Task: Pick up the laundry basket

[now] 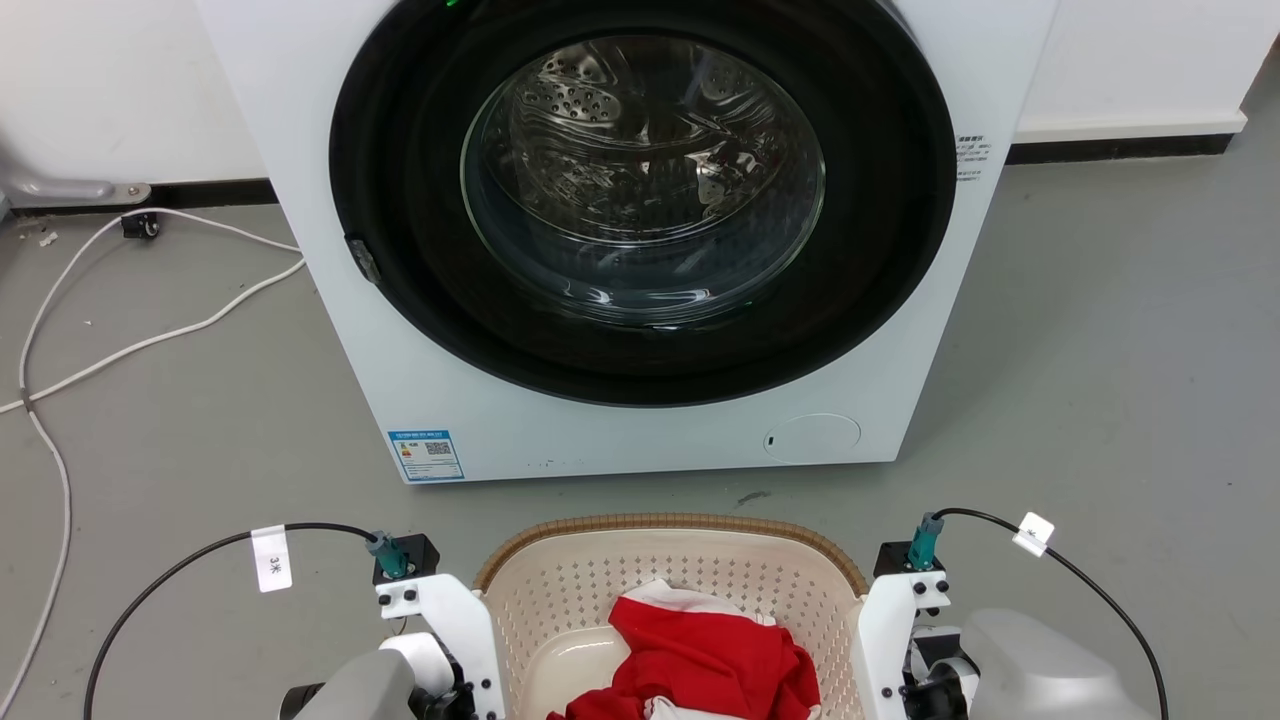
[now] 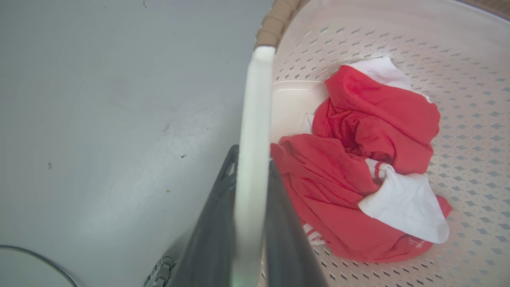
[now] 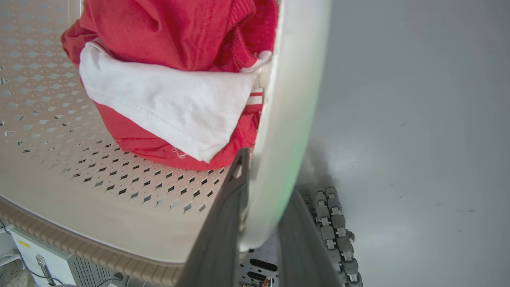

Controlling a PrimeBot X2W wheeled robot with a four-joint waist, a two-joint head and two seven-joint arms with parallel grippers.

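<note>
Left pincer point(image 2: 252, 159), right pincer point(image 3: 266, 175) — clamped on laundry basket point(image 1: 668, 523) side edges — floor point(image 1: 1100, 350) open.

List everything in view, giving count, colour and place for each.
laundry basket: one, cream with a brown rim, nearest the robot
clothes: one bundle, red and white, inside the laundry basket
washer: one, white with a black door ring, just beyond the laundry basket
label: one, blue, lower left of the washer's front
cable: one, white, on the floor left of the washer
floor: grey, all around
left gripper: one, dark fingers, shut on the laundry basket's left edge
right gripper: one, dark fingers, shut on its right edge
</note>
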